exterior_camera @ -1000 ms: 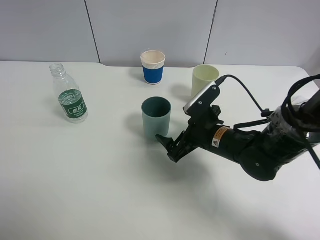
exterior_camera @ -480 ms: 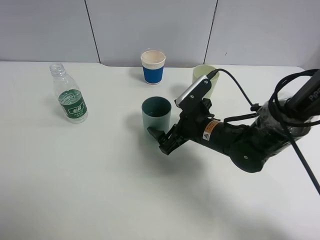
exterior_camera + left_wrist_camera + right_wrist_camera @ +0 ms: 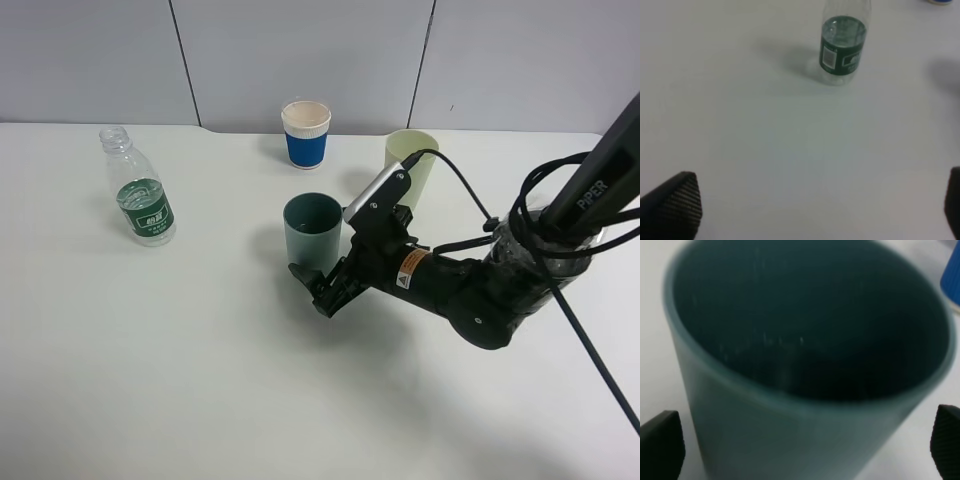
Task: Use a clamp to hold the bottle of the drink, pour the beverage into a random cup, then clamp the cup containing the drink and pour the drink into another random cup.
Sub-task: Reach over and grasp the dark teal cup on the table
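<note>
Right clamp [image 3: 318, 285] is hovering released at 5 o'clock of the teal cup [image 3: 312, 235], fingers flanking it. Left clamp [image 3: 815, 202] is gaping empty. Bottle [image 3: 140, 200] is standing at the cup's 9 o'clock.

Cut off by the left wrist view's edge: neck of the bottle [image 3: 842, 47], all but a sliver of the blue-sleeved paper cup [image 3: 941, 1], most of each fingertip of the left gripper [image 3: 812, 207]. Too blurred in the right wrist view to tell any liquid inside the teal cup [image 3: 790, 405]; base out of frame. Partly hidden behind the right arm's bracket [image 3: 375, 195] in the high view: pale green cup [image 3: 422, 185]. Too small to read there: label [image 3: 150, 210] on the bottle.
</note>
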Tool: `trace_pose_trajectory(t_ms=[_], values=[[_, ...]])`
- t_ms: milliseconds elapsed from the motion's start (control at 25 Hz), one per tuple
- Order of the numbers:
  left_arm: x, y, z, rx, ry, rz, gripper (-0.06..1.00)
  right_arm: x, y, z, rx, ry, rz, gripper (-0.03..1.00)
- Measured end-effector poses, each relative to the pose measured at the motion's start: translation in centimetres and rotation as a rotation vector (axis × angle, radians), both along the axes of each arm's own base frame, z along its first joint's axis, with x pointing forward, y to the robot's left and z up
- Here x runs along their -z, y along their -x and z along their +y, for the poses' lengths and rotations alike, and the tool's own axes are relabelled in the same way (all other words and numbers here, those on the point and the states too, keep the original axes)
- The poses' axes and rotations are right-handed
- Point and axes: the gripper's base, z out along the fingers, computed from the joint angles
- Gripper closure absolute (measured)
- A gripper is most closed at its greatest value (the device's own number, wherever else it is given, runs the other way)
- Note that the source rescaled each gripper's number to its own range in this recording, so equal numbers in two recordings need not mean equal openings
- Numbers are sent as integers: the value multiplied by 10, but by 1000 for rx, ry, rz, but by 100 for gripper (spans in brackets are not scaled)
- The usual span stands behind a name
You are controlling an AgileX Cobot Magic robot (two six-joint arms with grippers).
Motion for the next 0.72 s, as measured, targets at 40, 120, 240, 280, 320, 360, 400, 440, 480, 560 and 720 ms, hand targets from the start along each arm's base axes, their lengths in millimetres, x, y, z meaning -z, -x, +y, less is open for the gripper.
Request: trace_pose_trajectory(t_ms=[40,120,240,280,320,360,400,440,480,560,720], values=[[0,0,0,0,0,0,-2,-1,-1,0,-3,-7,-9,-3],[0,0,0,0,0,0,-2,0,-1,0,-10,-7,-10,-3],[0,0,0,0,0,0,-2,6,-5,6,-43,-7,-16,-3],[0,0,0,0,0,0,-2,8,-6,9,-60,-4,-17,-3],[0,0,0,0,0,0,-2,9,-8,11,-69,-6,-21,-3],[0,0,0,0,0,0,-2,9,-10,13,-77,-8,-26,-3],[0,0,0,0,0,0,-2,10,-11,14,-78,-10,-29,-3],[0,0,0,0,0,0,-2,9,-13,16,-79,-15,-36,-3],[0,0,0,0,0,0,-2,8,-15,17,-79,-18,-41,-3],[0,0,0,0,0,0,-2,7,-16,19,-83,-22,-49,-3],[0,0,0,0,1,0,-2,7,-16,19,-84,-21,-47,-3]])
